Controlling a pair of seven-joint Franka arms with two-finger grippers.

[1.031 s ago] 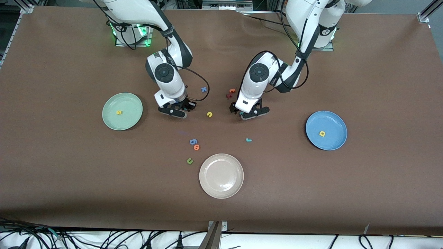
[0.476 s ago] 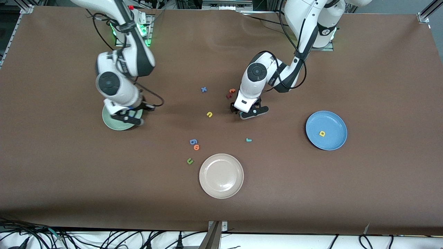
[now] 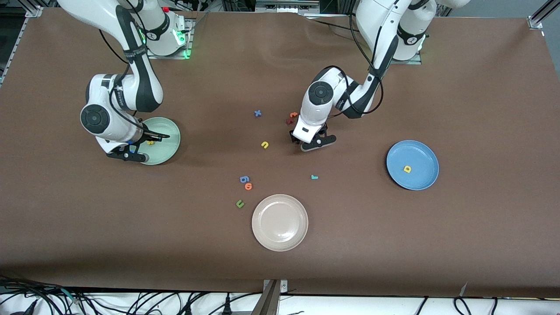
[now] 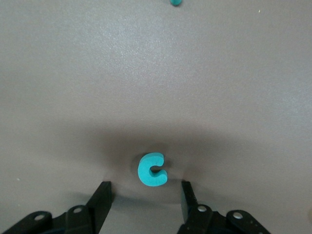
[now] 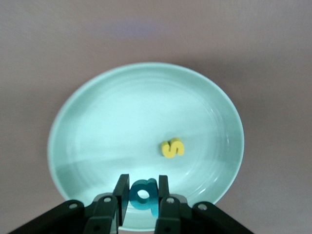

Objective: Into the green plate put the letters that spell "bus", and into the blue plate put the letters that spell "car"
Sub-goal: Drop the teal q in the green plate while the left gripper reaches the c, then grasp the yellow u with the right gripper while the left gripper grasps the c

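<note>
Brown worktop (image 3: 393, 245), three plates and scattered foam letters on it.

Teal "b" (image 5: 144, 193) is held pinched between the fingers of the right hand (image 5: 143, 197), over the green plate (image 3: 168, 151) at its edge toward the right arm's end of the worktop. Yellow "s" (image 5: 172, 147) is already in that plate. Step in hand is judged to be the drop of the "b"; release calls for the fingers to be parted while over the plate.

Teal "c" (image 4: 152, 169) lies flat on the worktop between the fingers of the left hand (image 4: 144, 196), which are part open and not yet touching it. A pick is judged under way: the fingers must be shut on it, then it is to be carried to the blue plate (image 3: 426, 175), where yellow "a" (image 3: 407, 169) lies.

Yellow "u" (image 3: 264, 145) and teal "r" (image 3: 314, 177) are left on the worktop.

Both arms are bent down, wrists low, the left hand pointing nearly straight down, the right tilted a little.
</note>
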